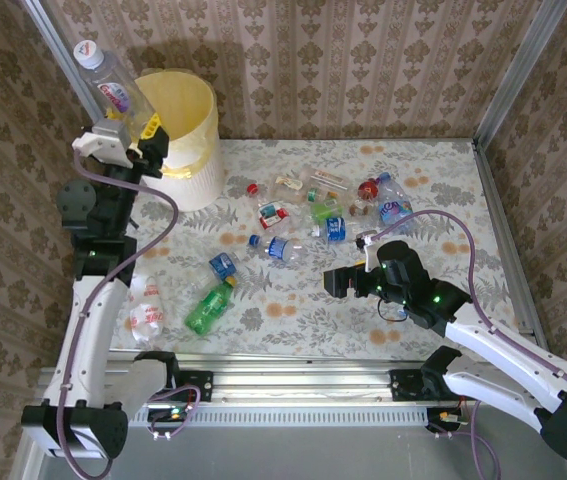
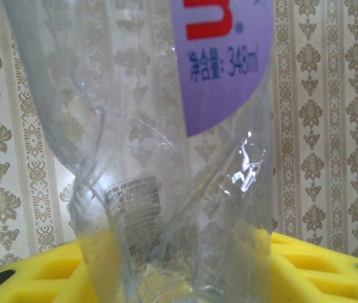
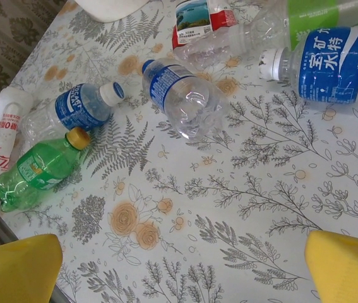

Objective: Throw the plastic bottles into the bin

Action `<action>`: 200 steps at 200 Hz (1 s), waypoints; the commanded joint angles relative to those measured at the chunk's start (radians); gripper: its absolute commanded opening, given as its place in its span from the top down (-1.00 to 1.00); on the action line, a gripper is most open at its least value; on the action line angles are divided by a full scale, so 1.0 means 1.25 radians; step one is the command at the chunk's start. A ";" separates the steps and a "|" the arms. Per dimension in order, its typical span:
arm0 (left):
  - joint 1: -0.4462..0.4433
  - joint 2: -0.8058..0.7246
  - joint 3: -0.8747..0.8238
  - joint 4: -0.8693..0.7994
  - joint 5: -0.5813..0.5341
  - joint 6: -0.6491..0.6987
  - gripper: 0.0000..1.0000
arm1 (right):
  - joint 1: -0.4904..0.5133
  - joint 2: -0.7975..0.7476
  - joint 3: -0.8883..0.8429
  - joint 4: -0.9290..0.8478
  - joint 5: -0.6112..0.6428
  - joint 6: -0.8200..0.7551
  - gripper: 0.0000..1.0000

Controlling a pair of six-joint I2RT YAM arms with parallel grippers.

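Left gripper (image 1: pixel 141 130) is clamped on the crushed base of a clear bottle (image 1: pixel 111 80) with a purple label, its yellow pads (image 2: pixel 330 265) pinching it, cap up and tilted, high at the left rim of the bin (image 1: pixel 195 110). Right gripper (image 1: pixel 351 262) hangs low over the table (image 1: pixel 443 300), jaws spread wide with nothing between them. Scattered on the floral cloth lie the other plastic bottles (image 1: pixel 281 248), a green bottle (image 3: pixel 36 170) at the near left among them.
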 commanded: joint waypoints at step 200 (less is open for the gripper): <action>0.112 0.365 0.740 -0.854 0.011 -0.184 -1.00 | -0.014 -0.096 -0.026 -0.045 0.000 -0.016 -1.00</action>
